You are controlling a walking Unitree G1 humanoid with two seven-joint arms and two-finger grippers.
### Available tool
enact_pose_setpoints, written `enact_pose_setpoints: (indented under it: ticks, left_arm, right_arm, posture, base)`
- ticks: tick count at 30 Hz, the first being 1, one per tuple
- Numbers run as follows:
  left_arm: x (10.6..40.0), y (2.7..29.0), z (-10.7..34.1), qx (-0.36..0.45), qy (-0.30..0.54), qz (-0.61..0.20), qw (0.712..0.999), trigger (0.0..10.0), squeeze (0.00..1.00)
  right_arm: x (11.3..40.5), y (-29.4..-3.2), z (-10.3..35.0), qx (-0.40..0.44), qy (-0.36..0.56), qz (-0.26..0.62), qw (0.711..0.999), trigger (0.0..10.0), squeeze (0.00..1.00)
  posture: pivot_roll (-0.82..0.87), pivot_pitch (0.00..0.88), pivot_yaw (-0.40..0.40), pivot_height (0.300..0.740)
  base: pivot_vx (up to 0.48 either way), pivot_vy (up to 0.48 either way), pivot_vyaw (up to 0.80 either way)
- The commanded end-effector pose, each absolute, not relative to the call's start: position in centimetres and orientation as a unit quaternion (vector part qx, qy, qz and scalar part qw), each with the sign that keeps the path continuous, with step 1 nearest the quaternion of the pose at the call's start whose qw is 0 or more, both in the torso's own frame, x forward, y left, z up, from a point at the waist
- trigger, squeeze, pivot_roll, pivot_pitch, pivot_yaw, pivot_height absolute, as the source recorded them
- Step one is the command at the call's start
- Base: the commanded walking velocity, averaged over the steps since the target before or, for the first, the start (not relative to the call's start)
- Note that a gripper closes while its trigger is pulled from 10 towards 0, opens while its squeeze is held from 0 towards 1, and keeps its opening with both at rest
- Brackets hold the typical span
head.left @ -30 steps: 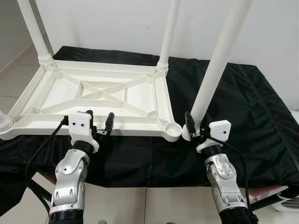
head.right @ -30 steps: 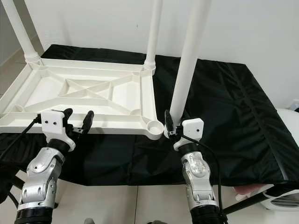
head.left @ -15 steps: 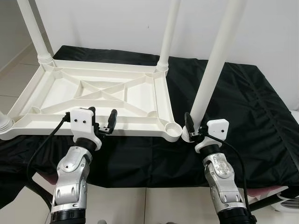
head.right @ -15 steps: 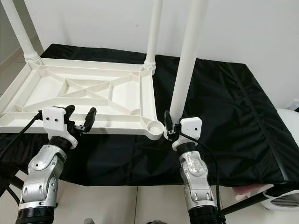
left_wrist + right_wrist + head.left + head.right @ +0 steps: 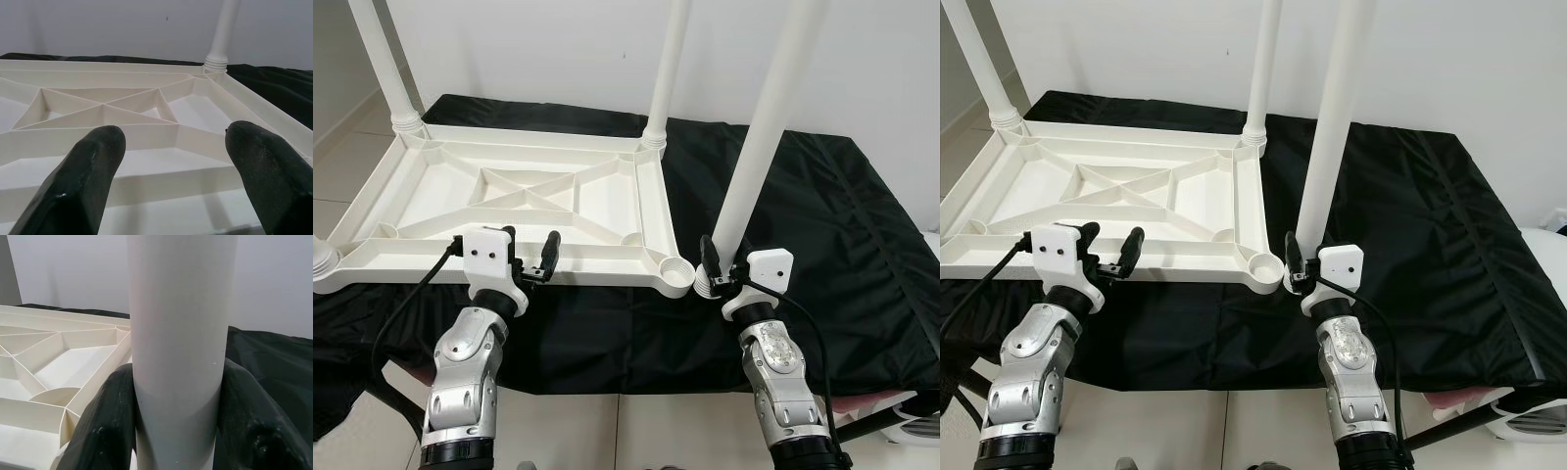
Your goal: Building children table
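Note:
A white plastic children's tabletop [image 5: 519, 196] lies upside down on a black cloth, with upright legs screwed in at its far-left [image 5: 386, 69] and far-right [image 5: 666, 73] corners. My right gripper [image 5: 722, 269] is shut on a loose white leg [image 5: 764, 127], held upright just right of the empty near-right corner socket [image 5: 677, 268]. In the right wrist view both fingers [image 5: 110, 421] clamp that leg [image 5: 178, 333]. My left gripper [image 5: 527, 257] is open at the tabletop's near rim; its fingers [image 5: 83, 176] reach over the rim [image 5: 161, 169] side by side without touching.
The black cloth [image 5: 822, 225] covers a low surface that extends well to the right. A white wall rises behind. Another leg base [image 5: 323, 259] sits at the near-left corner. Tiled floor [image 5: 578, 421] shows below the front edge, and a white appliance [image 5: 915, 426] stands at the lower right.
My left gripper has shifted slightly right and forward along the near rim. The right gripper and its leg have edged slightly left, closer to the corner socket.

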State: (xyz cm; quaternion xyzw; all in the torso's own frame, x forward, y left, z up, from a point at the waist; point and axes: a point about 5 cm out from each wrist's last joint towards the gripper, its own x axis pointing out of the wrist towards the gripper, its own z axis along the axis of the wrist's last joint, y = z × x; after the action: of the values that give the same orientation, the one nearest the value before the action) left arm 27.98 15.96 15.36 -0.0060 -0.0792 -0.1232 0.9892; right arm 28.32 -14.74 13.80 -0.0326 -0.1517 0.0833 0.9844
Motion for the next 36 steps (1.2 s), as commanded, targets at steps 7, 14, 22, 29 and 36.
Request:
enact_pose_setpoints:
  ticks: [7,14,22,29,36]
  left_arm:
    - [27.87,16.12,15.16,-0.01,-0.074,-0.057,0.996,10.0,0.0]
    - [27.64,15.98,15.01,-0.001,-0.073,-0.059,0.996,10.0,0.0]
    - [27.64,16.22,15.2,0.008,-0.077,-0.057,0.995,10.0,0.0]
    - [27.29,16.13,15.08,0.007,-0.076,-0.054,0.996,10.0,0.0]
    - [27.32,16.68,15.35,0.004,-0.078,-0.047,0.996,10.0,0.0]
  right_arm:
    - [28.26,-14.58,14.01,-0.039,-0.153,0.09,0.983,10.0,0.0]
    - [28.2,-14.56,13.99,-0.039,-0.151,0.093,0.983,10.0,0.0]
    - [28.21,-14.55,14.02,-0.04,-0.153,0.094,0.983,10.0,0.0]
    - [28.25,-14.61,14.1,-0.042,-0.155,0.095,0.982,10.0,0.0]
    - [28.45,-14.72,14.34,-0.043,-0.159,0.097,0.982,10.0,0.0]
  posture:
    - [-0.01,0.038,-0.056,0.74]
    - [-0.01,0.035,-0.057,0.74]
    - [-0.01,0.027,-0.054,0.74]
    - [0.0,0.017,-0.056,0.74]
    - [-0.01,0.008,-0.053,0.74]
  base:
    - [0.0,0.0,0.0]
    - [0.0,0.0,0.0]
    - [0.0,0.0,0.0]
    - [0.0,0.0,0.0]
    - [0.0,0.0,0.0]
